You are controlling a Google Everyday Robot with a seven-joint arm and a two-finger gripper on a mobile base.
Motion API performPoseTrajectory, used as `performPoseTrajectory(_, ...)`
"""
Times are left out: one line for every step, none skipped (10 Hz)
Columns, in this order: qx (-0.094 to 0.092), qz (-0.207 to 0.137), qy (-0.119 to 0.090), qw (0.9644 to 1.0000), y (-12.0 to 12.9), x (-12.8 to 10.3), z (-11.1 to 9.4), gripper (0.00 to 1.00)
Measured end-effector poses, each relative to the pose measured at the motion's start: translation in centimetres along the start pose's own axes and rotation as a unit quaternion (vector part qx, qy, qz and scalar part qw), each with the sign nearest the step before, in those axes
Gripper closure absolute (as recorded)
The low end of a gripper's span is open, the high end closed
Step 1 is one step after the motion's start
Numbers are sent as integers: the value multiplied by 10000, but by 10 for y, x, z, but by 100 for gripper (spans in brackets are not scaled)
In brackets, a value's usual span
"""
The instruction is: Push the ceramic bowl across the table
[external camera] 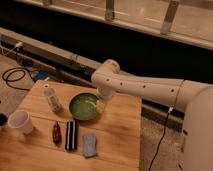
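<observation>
Standing on the far half of the square light-wood butcher-block table [117,135], roughly mid-width: one round, shallow, green-glazed ceramic bowl [84,106], upright, darker at the rim.

Gripper [101,103]: at the end of the white arm [145,87], which reaches in from the right. It is at the bowl's right rim, touching it or just clear of it. How far it is open, and whether it has hold of anything, cannot be told.

Left of the bowl, near but apart: small white bottle [51,98], upright.

Left edge of the table: white cup [21,121], upright, well apart from the bowl.

Near side of the bowl, in a row from left: small red object [56,132], black rectangular object [71,135], blue-grey pad [90,144].

Floor beyond the table's far left corner: coiled black cable [12,76].
</observation>
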State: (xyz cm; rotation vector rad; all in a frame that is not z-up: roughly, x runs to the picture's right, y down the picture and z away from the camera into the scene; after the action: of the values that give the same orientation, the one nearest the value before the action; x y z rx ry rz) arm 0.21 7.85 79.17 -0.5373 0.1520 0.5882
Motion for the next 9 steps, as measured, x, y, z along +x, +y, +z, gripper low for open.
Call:
performPoseTrajectory(22, 17, 30, 10000, -3, 4, 0, 30)
performPoseTrajectory(-2, 12, 21, 10000, -1, 2, 0, 30)
performPoseTrajectory(11, -5, 21, 10000, 0, 1, 0, 30)
performPoseTrajectory(-21, 71, 80, 9999, -4, 6, 3, 30)
performPoseTrajectory(-79, 136, 163, 9997, -6, 15, 11, 30)
performPoseTrajectory(-160, 196, 219, 9994, -6, 22, 21, 30)
performPoseTrajectory(-240, 237, 264, 9991, -5, 26, 37, 30)
performPoseTrajectory(-376, 300, 325, 9983, -2, 28, 60, 30)
performPoseTrajectory(-476, 365, 345, 9976, -1, 30, 72, 30)
